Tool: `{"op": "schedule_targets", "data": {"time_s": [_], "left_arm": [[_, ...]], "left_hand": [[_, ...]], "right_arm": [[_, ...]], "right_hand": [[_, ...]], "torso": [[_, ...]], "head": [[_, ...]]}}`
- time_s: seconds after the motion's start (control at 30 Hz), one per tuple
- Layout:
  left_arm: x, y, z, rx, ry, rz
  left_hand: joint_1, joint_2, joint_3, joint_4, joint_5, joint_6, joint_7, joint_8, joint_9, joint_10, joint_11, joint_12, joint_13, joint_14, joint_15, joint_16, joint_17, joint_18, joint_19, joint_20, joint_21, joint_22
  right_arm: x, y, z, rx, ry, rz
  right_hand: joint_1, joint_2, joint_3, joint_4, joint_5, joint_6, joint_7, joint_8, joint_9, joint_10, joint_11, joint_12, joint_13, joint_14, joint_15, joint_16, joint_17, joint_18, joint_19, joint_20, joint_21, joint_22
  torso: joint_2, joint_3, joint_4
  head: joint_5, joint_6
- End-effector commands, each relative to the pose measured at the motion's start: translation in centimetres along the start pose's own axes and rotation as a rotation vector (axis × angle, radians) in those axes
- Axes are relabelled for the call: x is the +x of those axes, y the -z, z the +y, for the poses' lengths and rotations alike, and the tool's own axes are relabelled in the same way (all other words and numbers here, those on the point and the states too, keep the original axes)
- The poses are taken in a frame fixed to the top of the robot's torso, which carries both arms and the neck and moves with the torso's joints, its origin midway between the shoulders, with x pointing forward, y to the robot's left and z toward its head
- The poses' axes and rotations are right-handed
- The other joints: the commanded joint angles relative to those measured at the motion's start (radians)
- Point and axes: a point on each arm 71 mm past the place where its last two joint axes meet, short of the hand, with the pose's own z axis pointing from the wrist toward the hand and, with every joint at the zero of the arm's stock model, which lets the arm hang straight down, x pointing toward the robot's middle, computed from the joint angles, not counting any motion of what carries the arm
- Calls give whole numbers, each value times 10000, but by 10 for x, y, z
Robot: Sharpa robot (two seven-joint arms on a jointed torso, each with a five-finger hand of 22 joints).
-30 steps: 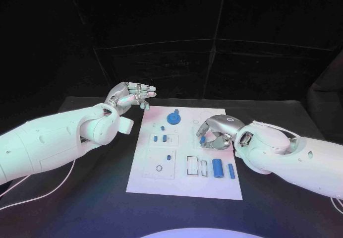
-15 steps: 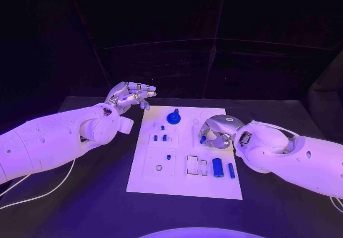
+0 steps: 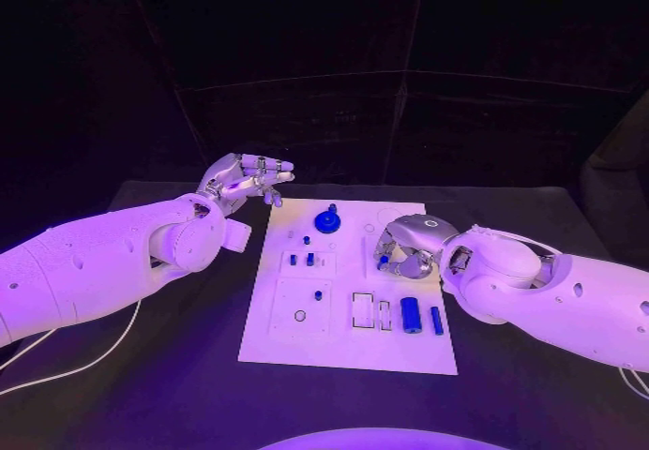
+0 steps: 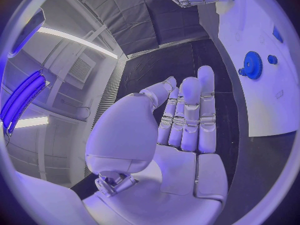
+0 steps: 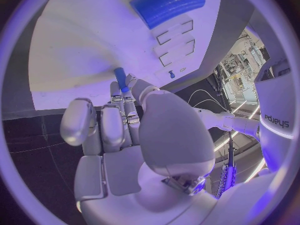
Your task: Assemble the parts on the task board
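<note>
A small blue peg (image 5: pixel 120 79) was pinched by the right hand (image 3: pixel 403 253) over the white board (image 3: pixel 305 347), the left hand (image 3: pixel 248 180) was held open, and a loose pinch could have dropped it.

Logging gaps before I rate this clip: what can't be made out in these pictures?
- Head view: the right hand covers the task board beneath it; where the small blue part's tip sits is hidden.
- Right wrist view: the blue part pinched by the fingers is partly hidden by them.
- Left wrist view: the blue gear lies at the rim; the board's smaller parts are too small to identify.
- Head view: board recess markings are too small to read.
</note>
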Motion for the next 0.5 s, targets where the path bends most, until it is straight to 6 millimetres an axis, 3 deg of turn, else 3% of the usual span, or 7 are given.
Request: {"op": "schedule_targets", "data": {"time_s": [0.03, 0.5], "left_arm": [[1, 0, -1, 31, 82, 108], [0, 0, -1, 25, 76, 92]], "left_hand": [[14, 107, -63, -7, 28, -10, 1, 53, -3, -53, 24, 31, 12, -91, -2, -32, -17, 67, -82, 20, -32, -15], [11, 121, -67, -3, 29, -10, -1, 58, -2, -56, 22, 41, 13, -93, -1, -29, -25, 67, -81, 21, -39, -20]], "right_arm": [[-4, 0, 0, 64, 254, -434], [-23, 16, 19, -683, -938, -1236]], "right_hand": [[217, 191, 177, -97, -33, 175, -42, 95, 61, 295, -133, 78, 96, 281, -110, 43, 8, 29, 52, -63, 85, 140], [250, 79, 397, -295, 7, 133, 1, 15, 31, 312, -106, -57, 121, 282, -107, 52, 1, 13, 75, -95, 128, 195]], "torso": [[-7, -6, 8], [-23, -14, 7]], "head": [[2, -17], [43, -12]]}}
